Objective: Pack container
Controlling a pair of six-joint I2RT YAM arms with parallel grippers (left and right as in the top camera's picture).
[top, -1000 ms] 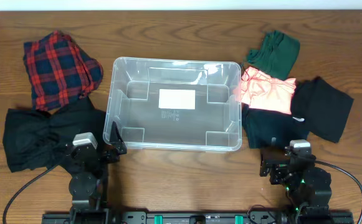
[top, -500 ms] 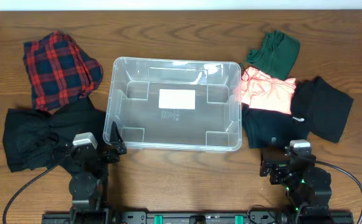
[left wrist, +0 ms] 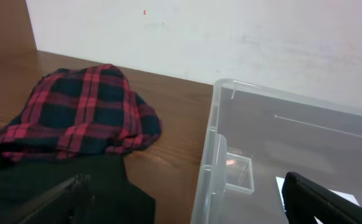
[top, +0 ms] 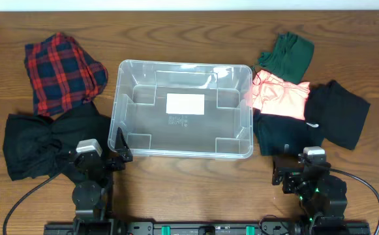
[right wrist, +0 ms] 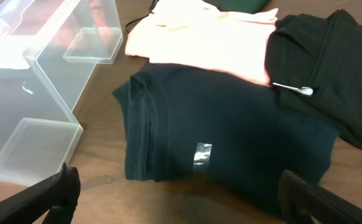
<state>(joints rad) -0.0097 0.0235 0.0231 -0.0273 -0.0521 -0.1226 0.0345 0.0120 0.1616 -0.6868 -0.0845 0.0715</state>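
The container [top: 116, 104] is a clear plastic bin with a white label [top: 185, 104] on its bottom, and nothing lies in it. It stands mid-table. My left gripper [top: 91, 147] is open at the bin's front left corner. In the left wrist view the bin wall [left wrist: 215, 143] rises between the spread fingers of that gripper [left wrist: 190, 202]. My right gripper [top: 310, 163] is open and holds nothing. It sits just short of a folded dark teal garment [right wrist: 218, 143], which fills the right wrist view ahead of the gripper [right wrist: 181, 202].
Left of the bin lie a red and navy plaid garment [top: 62, 72] and a black one [top: 42, 140]. On the right lie a green garment [top: 287, 53], a pink one [top: 279, 96] and a black one [top: 338, 114]. Cables trail from both wrist cameras.
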